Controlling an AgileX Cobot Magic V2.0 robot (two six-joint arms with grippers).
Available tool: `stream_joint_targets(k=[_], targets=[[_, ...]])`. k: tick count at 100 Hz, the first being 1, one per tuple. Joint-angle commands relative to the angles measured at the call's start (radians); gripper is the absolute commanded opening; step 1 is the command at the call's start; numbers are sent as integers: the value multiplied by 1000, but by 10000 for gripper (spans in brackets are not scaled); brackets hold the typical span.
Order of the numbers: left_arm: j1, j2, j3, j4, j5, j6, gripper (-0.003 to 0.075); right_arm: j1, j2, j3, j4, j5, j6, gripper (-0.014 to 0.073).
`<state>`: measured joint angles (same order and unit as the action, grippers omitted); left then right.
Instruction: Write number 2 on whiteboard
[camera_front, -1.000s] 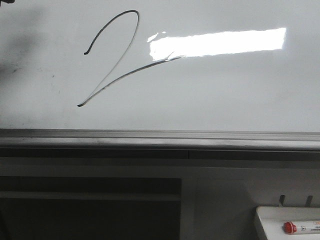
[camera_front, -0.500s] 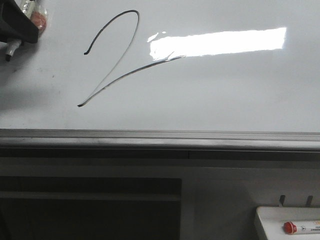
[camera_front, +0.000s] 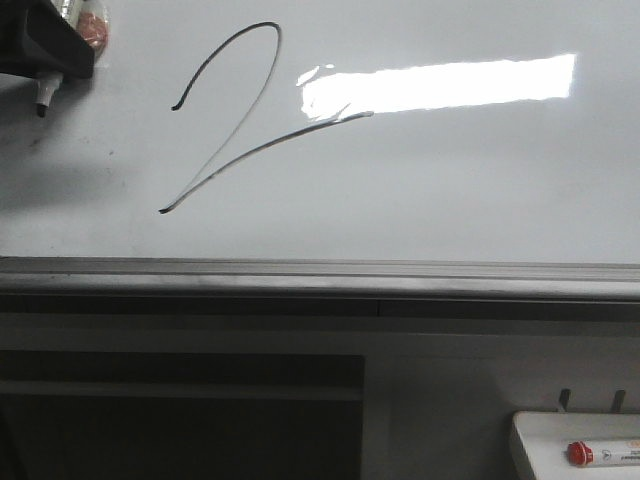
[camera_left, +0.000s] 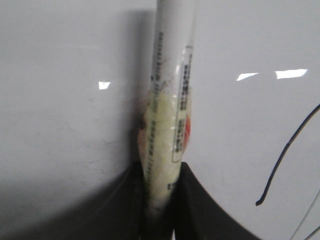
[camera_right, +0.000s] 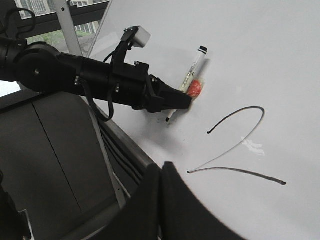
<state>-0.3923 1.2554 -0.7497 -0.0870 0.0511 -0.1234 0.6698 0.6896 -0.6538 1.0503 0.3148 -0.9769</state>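
Note:
The number 2 (camera_front: 250, 150) stands drawn in thin black line on the left half of the whiteboard (camera_front: 450, 190). My left gripper (camera_front: 45, 60) is at the top left corner of the front view, shut on a white marker whose black tip (camera_front: 41, 105) points down, left of the 2's hook. In the left wrist view the marker (camera_left: 167, 100) is pinched between the jaws of the left gripper (camera_left: 160, 200), with part of the stroke (camera_left: 285, 155) beside it. My right gripper (camera_right: 161, 172) is shut and empty, off the board and well away from the 2.
A grey metal rail (camera_front: 320, 280) runs along the board's lower edge. A small white tray (camera_front: 545, 440) with a red-capped marker (camera_front: 600, 455) sits at the lower right. A bright glare (camera_front: 440, 85) crosses the board. The left arm (camera_right: 100, 80) reaches over the board's side.
The left gripper with the marker has come into the front view at the top left and shifted right. The drawn 2 is unchanged.

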Motion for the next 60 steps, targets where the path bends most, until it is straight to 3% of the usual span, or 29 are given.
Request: stream_joint_targets(k=[1,17,24,60], targets=[[4,15,-25,2,-60,-8,76,-6,11,-27,26,-44,-1,-76],[4,15,-25,2,-60,-8,334,-6,40,-27,26,-44,-1,-76],[4,15,-25,2,-60,-8,407,-6,56,-27,26,-44,-1,-76],[4,0,-25,2,-51,-8,463,-6,129,-27,67,-44,-1,-76]])
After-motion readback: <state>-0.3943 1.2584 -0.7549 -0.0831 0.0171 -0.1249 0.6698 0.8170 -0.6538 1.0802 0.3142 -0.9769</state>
